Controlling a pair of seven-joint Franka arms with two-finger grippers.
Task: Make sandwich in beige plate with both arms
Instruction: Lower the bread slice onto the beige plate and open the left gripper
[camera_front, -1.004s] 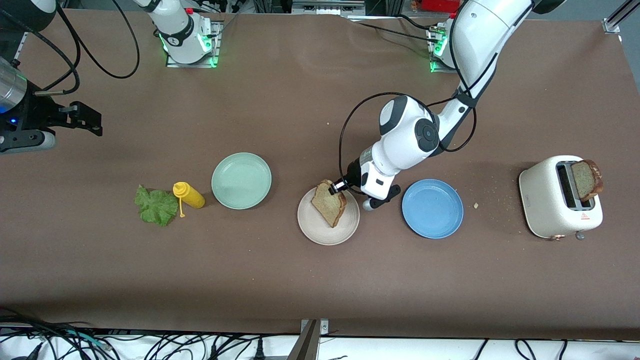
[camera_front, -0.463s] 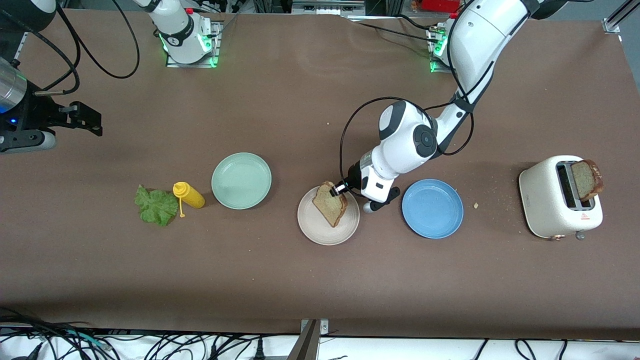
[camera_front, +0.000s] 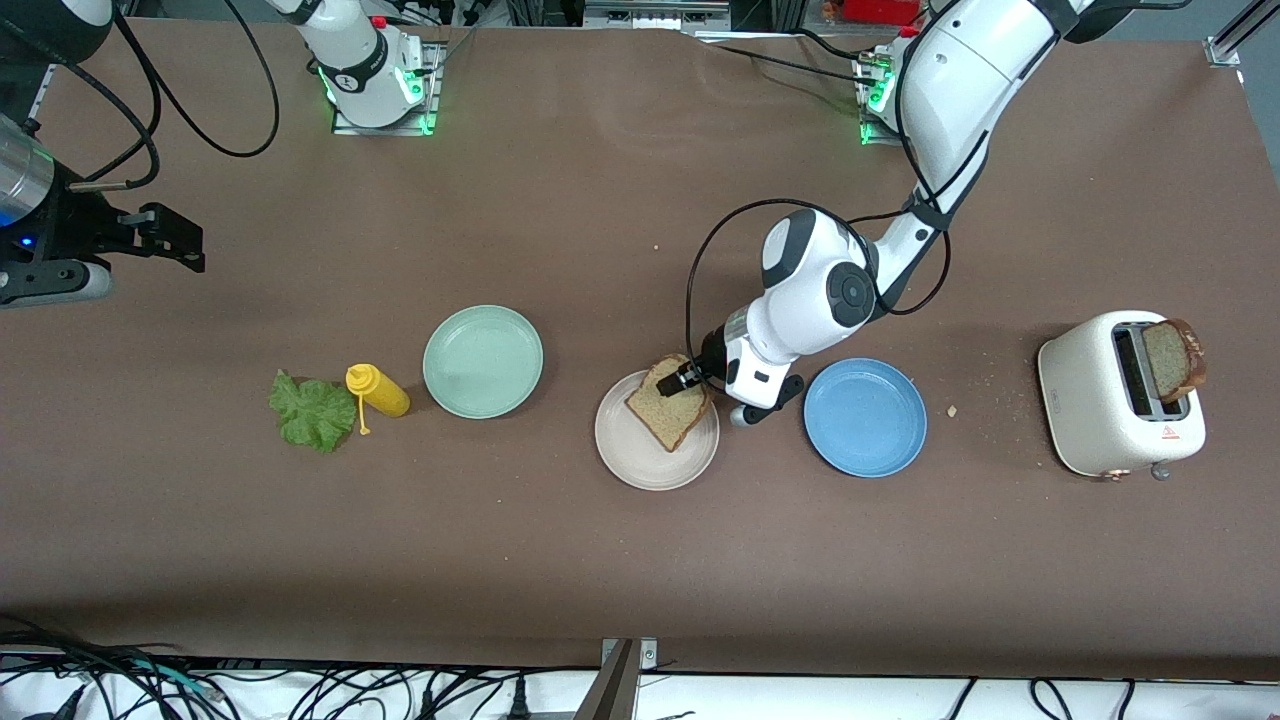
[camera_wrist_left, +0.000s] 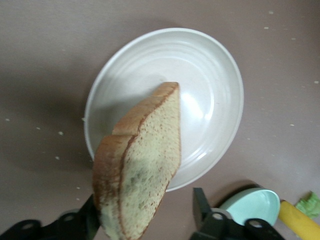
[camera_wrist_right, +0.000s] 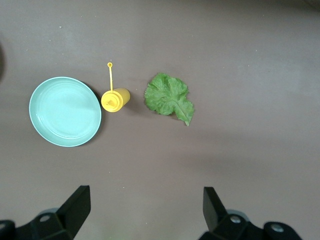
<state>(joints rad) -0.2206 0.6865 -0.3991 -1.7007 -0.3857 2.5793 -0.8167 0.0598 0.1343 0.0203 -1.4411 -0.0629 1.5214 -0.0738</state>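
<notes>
**Bread slice over the plate, lettuce waiting**

So my left gripper (camera_front: 688, 380) is opening around a slice of brown-crusted wholemeal bread (camera_front: 672, 402), letting it go. The slice is tilted right under my left gripper, over the round pale beige plastic plate (camera_front: 630, 455), and from the left wrist view I can see the slice (camera_wrist_left: 140, 165) up on its side with the plate (camera_wrist_left: 220, 80) below it. Can't tell if the low corner is touching the plate.

A round blue plate (camera_front: 865, 417) sits on the brown counter (camera_front: 640, 560) just beside that gripper, toward the left arm's end. Well past it at that end is a cream two-slot toaster (camera_front: 1120, 393) with a second slice of bread (camera_front: 1172, 358) sticking up out of a slot.

My right gripper (camera_front: 175, 238) waits, fingers spread wide, with nothing between them. Below it in the right wrist view: a ruffled green lettuce leaf (camera_wrist_right: 169, 97), a yellow squeeze bottle (camera_wrist_right: 115, 99) lying beside it, and a round mint-green plate (camera_wrist_right: 65, 111) next to the bottle.
</notes>
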